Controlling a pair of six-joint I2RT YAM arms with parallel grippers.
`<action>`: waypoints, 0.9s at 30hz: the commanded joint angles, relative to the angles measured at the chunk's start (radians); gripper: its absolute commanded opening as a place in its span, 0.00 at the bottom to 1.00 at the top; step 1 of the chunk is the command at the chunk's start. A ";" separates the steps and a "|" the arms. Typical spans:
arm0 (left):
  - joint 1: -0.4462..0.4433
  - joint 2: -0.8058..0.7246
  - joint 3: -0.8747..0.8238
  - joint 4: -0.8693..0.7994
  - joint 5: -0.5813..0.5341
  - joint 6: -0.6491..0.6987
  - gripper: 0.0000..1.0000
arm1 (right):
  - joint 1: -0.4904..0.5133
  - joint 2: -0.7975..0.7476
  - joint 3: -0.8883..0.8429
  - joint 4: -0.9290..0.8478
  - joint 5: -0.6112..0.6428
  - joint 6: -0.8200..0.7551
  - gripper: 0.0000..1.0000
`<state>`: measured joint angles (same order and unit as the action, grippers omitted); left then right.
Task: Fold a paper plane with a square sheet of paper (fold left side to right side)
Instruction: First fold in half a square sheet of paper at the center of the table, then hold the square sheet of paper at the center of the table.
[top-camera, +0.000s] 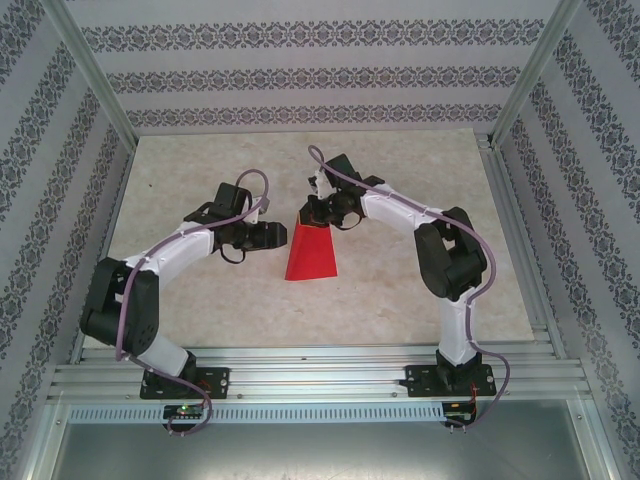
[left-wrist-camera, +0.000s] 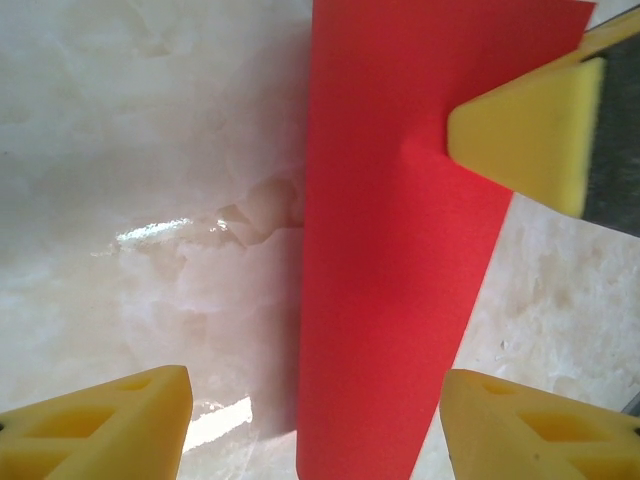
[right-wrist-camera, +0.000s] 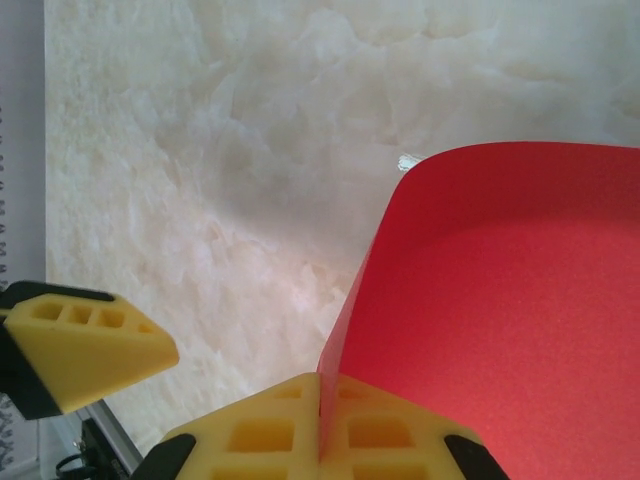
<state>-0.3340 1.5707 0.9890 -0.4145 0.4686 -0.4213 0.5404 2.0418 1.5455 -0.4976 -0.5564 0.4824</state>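
Observation:
The red paper lies mid-table as a tapering wedge, narrow end toward the back. My right gripper is at that narrow end, shut on the paper's edge, and the sheet curls upward from its fingers. My left gripper sits just left of the paper, open. In the left wrist view its fingers stand wide apart on either side of the red strip. A right-gripper finger presses on the strip's far edge.
The marbled beige tabletop spreads around the paper. Patterned walls and metal frame posts enclose the table on three sides. An aluminium rail carries both arm bases at the near edge.

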 joint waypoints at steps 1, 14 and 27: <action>0.009 0.037 0.036 0.064 0.030 -0.038 0.68 | -0.021 0.035 0.037 -0.035 -0.034 -0.094 0.06; -0.025 0.166 0.079 0.127 0.048 -0.090 0.68 | -0.096 0.113 0.071 -0.062 -0.076 -0.179 0.07; -0.110 0.305 0.216 0.086 0.015 -0.092 0.68 | -0.153 0.103 -0.009 -0.025 -0.113 -0.181 0.09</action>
<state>-0.4286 1.8580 1.1728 -0.3260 0.4923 -0.5072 0.4026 2.1628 1.5734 -0.5491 -0.6384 0.3122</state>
